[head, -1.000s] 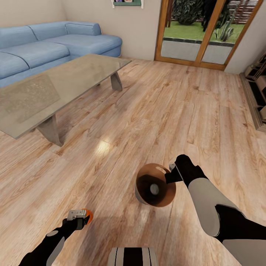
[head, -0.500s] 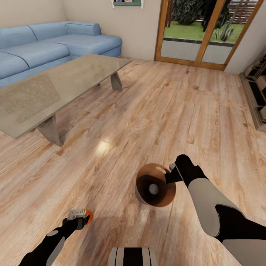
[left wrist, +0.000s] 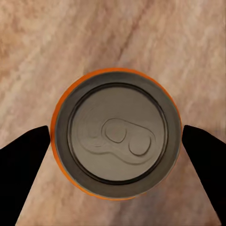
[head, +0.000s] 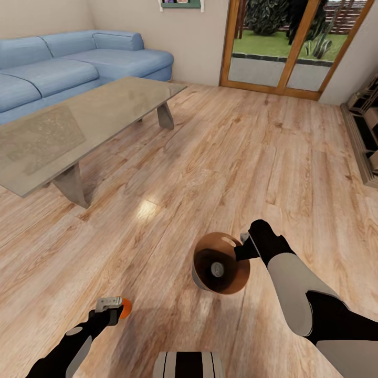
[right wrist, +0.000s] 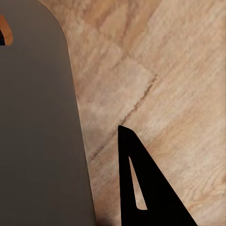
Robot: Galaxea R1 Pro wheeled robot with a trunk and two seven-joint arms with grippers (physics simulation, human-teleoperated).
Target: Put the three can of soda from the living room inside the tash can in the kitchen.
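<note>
The robot stands on the light wood floor (head: 220, 157) of the living room, with the blue sofa (head: 63, 68) at the far left and the glass tabletop (head: 79, 126) just in front of it. A wood-framed glass door (head: 283, 47) to a garden is at the far right.

The right hand (head: 244, 247) holds the bin (head: 220, 262) by its far right rim, one finger (right wrist: 146, 188) outside the grey wall (right wrist: 37, 141); the bin is tilted so its brown inside faces the camera. A can (head: 217, 269) lies inside it, its grey top showing. The hand is pinched on the rim.

At the near left, the left hand (head: 111, 308) points down at the floor with an orange can (head: 124, 308) between its fingers. From the left wrist camera this orange can (left wrist: 117, 134) is seen from straight above, upright, grey top and pull tab facing up. The two dark fingers (left wrist: 21, 165) sit either side of it, close to its sides; whether they touch or squeeze it I cannot tell
</note>
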